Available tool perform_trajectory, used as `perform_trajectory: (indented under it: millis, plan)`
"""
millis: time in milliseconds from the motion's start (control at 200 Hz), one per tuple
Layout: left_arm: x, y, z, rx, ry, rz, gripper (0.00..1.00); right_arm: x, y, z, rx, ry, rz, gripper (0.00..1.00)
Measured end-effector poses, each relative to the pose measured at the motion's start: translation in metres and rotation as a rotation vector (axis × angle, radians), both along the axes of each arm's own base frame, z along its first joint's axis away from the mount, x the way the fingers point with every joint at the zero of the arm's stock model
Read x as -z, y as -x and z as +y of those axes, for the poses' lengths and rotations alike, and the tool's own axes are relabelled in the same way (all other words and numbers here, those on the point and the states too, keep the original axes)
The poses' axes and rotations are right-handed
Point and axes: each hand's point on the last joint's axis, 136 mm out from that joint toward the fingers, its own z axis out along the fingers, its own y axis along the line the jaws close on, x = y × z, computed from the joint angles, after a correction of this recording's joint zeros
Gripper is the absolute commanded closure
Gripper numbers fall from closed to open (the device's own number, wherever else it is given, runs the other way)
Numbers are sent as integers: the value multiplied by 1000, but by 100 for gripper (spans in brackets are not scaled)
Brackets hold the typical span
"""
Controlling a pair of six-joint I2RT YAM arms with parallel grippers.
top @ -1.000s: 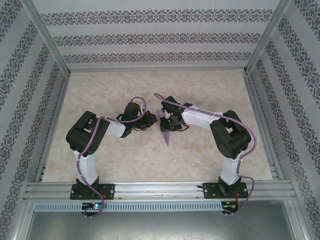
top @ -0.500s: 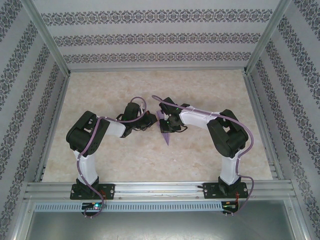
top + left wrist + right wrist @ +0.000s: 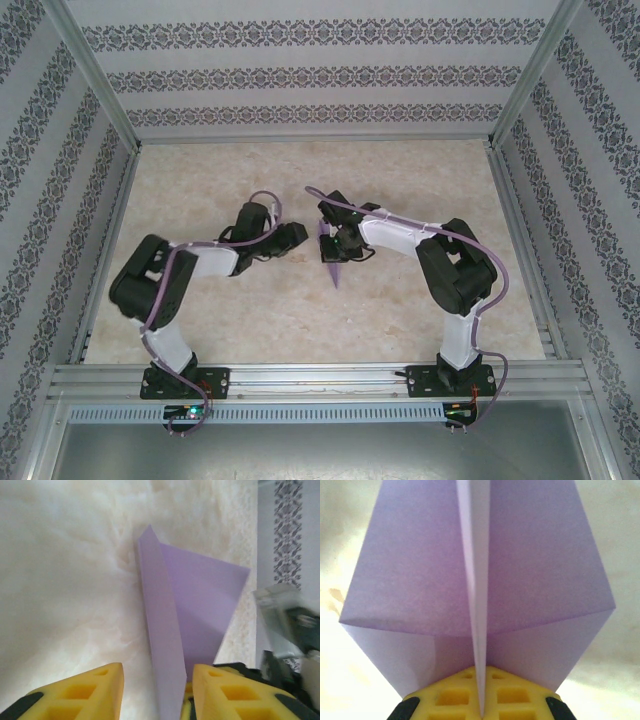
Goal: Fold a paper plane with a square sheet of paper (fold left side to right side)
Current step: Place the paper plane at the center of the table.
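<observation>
While the right arm's jaws are pinching shut on the upright centre fold of the paper plane (image 3: 331, 264), its lilac wings are spreading out to either side in the right wrist view. From above, the plane is sitting at the middle of the table (image 3: 250, 320), its point aiming toward the lower edge of the frame. The left arm's jaws are standing partly open just left of it, gripping nothing.

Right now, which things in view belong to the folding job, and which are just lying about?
Job: paper plane; right gripper, shut on its centre fold; left gripper, open, next to it.
Not the job: purple arm cables; marble table; patterned walls.
</observation>
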Motion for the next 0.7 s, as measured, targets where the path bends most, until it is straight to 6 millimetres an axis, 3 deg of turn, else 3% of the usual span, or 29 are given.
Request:
perform_trajectory:
  millis: [150, 255, 440, 570, 700]
  plan:
    - [-50, 1, 38, -39, -95, -137, 48, -21, -28, -15, 81, 39, -41, 100]
    - [-69, 10, 61, -46, -185, -195, 41, -33, -55, -26, 136, 65, -72, 100]
    - [-73, 36, 99, -60, -359, -233, 27, -27, -85, -39, 185, 134, -60, 100]
    - [-72, 53, 123, -92, -462, -269, 16, -16, -89, -41, 180, 171, -26, 100]
    - [-77, 64, 141, -135, -534, -316, 11, -7, -88, -42, 170, 197, 3, 98]
